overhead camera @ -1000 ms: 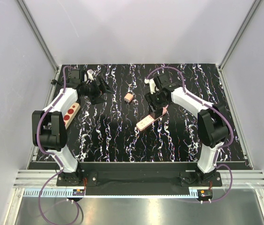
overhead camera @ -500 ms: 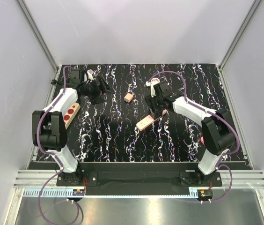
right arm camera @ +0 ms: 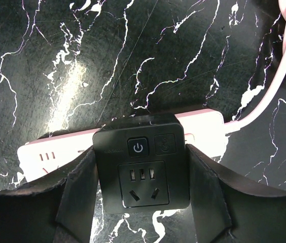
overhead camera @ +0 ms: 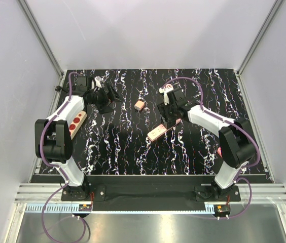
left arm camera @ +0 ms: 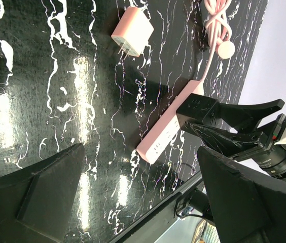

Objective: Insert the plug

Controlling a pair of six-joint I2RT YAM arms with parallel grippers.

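Plug (overhead camera: 139, 105) lying loose on the black marbled table (overhead camera: 112, 152), far of centre, between the two grippers and touching neither. Left gripper (overhead camera: 113, 94), to its left: fingers wide apart, empty. Right gripper (overhead camera: 169, 120), nearer and to the right: fingers clamped on a black socket adapter (right arm camera: 142, 169) over the pink power strip (overhead camera: 156, 133). Beige three-socket strip (overhead camera: 76, 123) at the left edge

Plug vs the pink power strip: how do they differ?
The plug is short and blocky; the pink power strip is long and slim. The plug lies free; the strip carries a black adapter held in the right gripper. Both are pink.
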